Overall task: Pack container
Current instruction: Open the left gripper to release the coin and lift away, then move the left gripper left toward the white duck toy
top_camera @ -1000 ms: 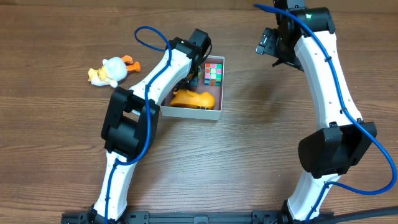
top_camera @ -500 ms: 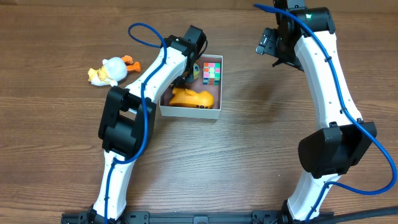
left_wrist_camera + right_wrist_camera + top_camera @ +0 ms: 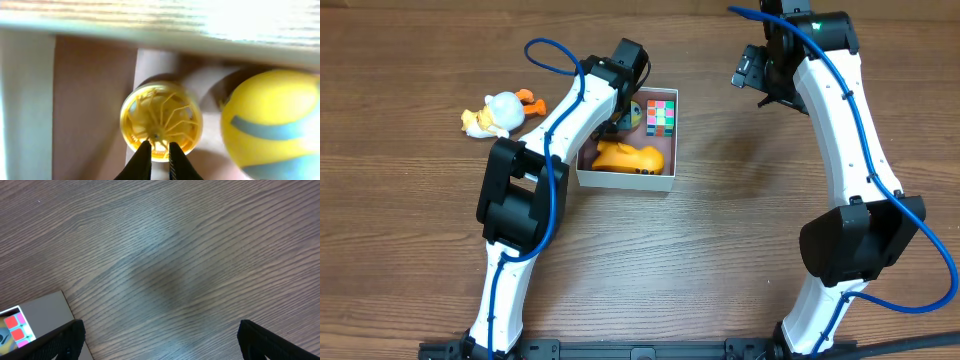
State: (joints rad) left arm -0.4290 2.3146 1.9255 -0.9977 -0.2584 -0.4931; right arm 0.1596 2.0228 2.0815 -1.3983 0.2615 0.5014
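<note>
The container (image 3: 625,182), a shallow white-walled box, sits in the middle of the table. It holds a colourful cube (image 3: 662,116), an orange toy (image 3: 630,158) and, in the left wrist view, a yellow spoked wheel (image 3: 161,120) beside a yellow ball with blue stripes (image 3: 275,125). My left gripper (image 3: 160,150) hangs over the container's inside with its fingers almost together, tips over the wheel's near rim; the arm hides it in the overhead view. My right gripper (image 3: 160,330) is open and empty over bare wood right of the container (image 3: 45,310).
A white and orange duck toy (image 3: 500,112) lies on the table left of the container. The left arm crosses the container's left side. The right gripper (image 3: 755,75) hovers at the back right.
The left arm's wrist has shifted a little to the left and back over the container, uncovering more of its inside. The right arm has not moved.
</note>
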